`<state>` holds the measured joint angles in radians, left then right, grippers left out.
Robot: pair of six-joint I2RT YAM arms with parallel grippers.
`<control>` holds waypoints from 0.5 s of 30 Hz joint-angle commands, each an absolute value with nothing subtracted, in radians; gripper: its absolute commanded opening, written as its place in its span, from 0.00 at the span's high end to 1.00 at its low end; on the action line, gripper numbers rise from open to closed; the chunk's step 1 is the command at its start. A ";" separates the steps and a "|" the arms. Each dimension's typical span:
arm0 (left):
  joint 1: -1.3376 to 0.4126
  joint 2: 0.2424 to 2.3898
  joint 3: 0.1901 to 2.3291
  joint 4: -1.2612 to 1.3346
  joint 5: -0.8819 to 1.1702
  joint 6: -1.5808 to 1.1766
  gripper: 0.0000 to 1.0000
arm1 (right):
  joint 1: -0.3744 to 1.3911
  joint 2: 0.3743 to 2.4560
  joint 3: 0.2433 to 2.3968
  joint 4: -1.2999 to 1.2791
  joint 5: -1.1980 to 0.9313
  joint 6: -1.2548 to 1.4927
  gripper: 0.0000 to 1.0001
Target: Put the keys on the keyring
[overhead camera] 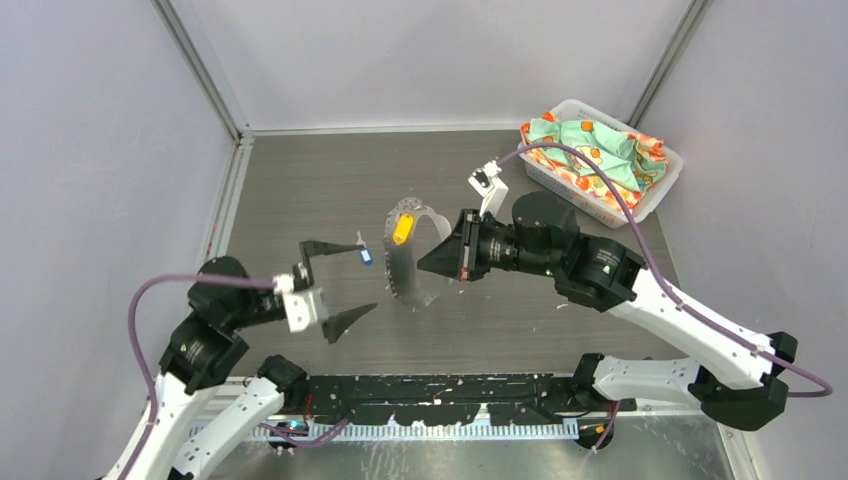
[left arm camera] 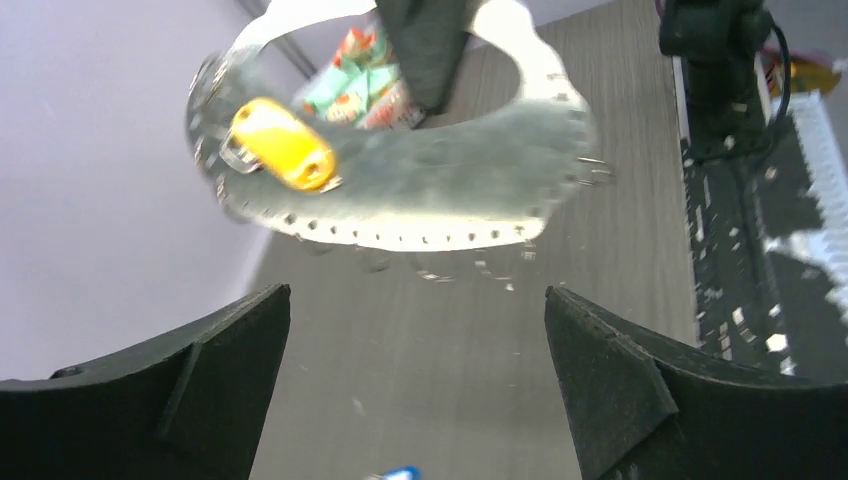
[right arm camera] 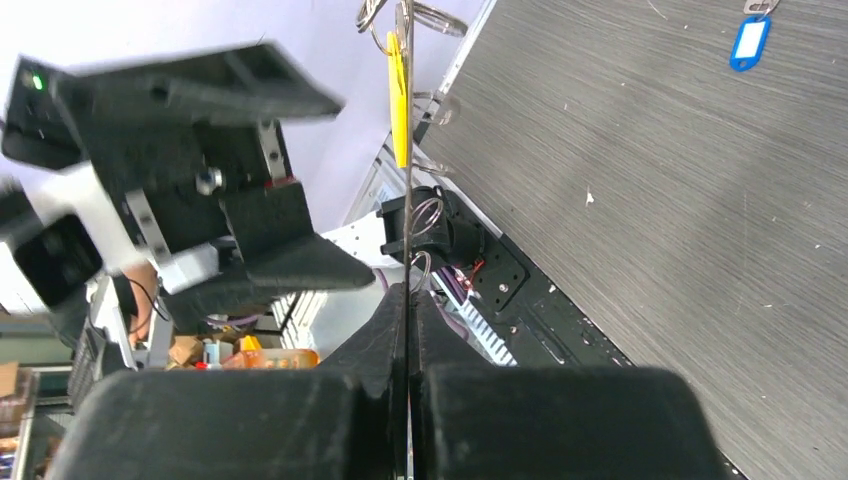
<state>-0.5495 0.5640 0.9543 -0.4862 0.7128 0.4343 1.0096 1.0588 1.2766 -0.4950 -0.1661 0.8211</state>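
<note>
Top external view: the left gripper (overhead camera: pixel 345 284) stands wide open above the table (overhead camera: pixel 300 180), nothing between its fingers. The blue key (overhead camera: pixel 366 256) lies on the table just beside the tip of that gripper's far finger, apart from the keyring (overhead camera: pixel 412 270). The right gripper (overhead camera: pixel 428 262) is clamped on the keyring and holds it upright off the table, between the two arms. The yellow key (overhead camera: pixel 402 229) sits against the band near its far end. The left wrist view shows the yellow key (left arm camera: pixel 285 143) on the grey band (left arm camera: pixel 470 180), with the open fingers (left arm camera: pixel 200 380) below. The right wrist view shows the closed fingertips (right arm camera: pixel 395 320) pinching the band edge-on. A basket (overhead camera: pixel 650 195) of cloth (overhead camera: pixel 590 145) stands at the far right.
</note>
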 commanded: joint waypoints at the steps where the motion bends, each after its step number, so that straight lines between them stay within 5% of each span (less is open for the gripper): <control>1: -0.549 0.472 0.861 -0.469 0.868 0.868 0.00 | 0.999 1.120 1.374 -0.468 -0.213 0.885 0.99; 15: -0.551 0.392 0.620 -0.250 0.975 1.584 0.00 | 0.989 1.226 1.443 -0.444 -0.315 0.941 0.99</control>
